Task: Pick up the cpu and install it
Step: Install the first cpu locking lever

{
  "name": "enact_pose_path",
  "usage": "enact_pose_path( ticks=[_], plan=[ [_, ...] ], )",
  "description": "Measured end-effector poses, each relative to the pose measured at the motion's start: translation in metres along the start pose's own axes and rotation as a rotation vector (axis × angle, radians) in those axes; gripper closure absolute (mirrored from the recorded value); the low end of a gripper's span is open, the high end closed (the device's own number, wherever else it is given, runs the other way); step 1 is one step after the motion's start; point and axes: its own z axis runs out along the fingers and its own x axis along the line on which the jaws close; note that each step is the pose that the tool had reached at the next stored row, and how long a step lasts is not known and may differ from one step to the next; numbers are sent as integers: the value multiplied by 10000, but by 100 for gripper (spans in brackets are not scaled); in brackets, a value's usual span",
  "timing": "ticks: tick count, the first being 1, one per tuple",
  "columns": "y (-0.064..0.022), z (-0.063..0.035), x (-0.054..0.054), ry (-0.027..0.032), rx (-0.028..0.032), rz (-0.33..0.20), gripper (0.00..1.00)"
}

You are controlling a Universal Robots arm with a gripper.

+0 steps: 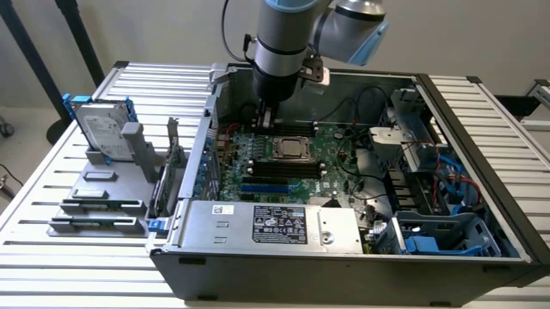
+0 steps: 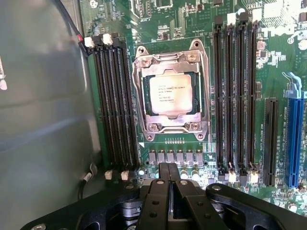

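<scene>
Fingers of the gripper [image 2: 169, 168] are pressed together with nothing between them (just above the motherboard [image 2: 240, 191]). Beyond them, the cpu [image 2: 170, 95] lies flat in its socket [image 2: 170, 127], between black memory slots [image 2: 115, 105].

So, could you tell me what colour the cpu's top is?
Dull silver; the cpu shows best in the wrist view.

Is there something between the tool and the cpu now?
Nothing visible stands between them. The cpu already sits in its socket frame on the motherboard, uncovered, and the shut, empty tool hangs just beside the socket.
</scene>
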Motion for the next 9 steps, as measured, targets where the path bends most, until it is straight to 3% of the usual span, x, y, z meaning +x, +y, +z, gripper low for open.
enact_pose_path(
  ticks=[9],
  plan=[
    [-3,-9,24,-110,-184,-794,89]
  ],
)
